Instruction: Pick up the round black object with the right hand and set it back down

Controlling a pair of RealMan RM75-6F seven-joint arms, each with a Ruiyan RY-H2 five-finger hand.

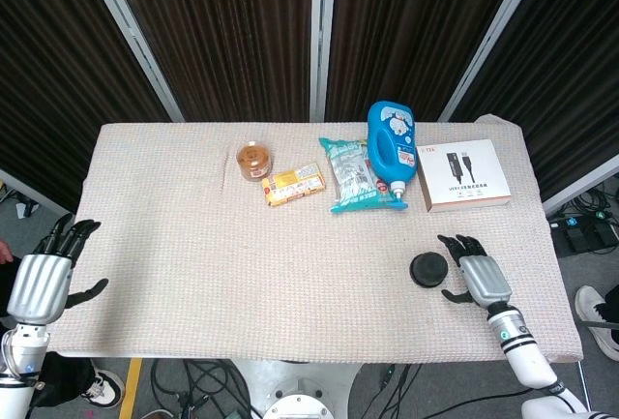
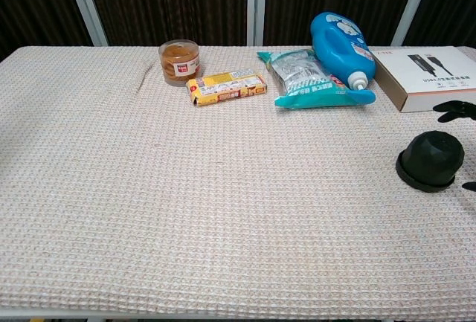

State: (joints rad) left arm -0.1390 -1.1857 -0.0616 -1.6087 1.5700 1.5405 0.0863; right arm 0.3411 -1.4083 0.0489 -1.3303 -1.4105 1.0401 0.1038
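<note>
Big cloth-covered tabletop [image 1: 193,274], clutter lined up along the far edge, so plenty of room up front. Right hand [image 1: 479,277] spread wide, holding nothing, parked just beside the round black object [image 1: 427,269] near the front right, probably lining up to grab it. Left hand [image 1: 44,279] also spread, idle off the left edge, not needed here.

— What's on the surface [image 1: 193,245], counted?
— One round black object [image 1: 427,269], one jar [image 1: 253,160], one yellow snack bar [image 1: 293,184], one teal packet [image 1: 354,176], one blue bottle [image 1: 391,140], one white box [image 1: 463,174].
— And hands?
— Two: left hand [image 1: 41,285], right hand [image 1: 481,278].
</note>
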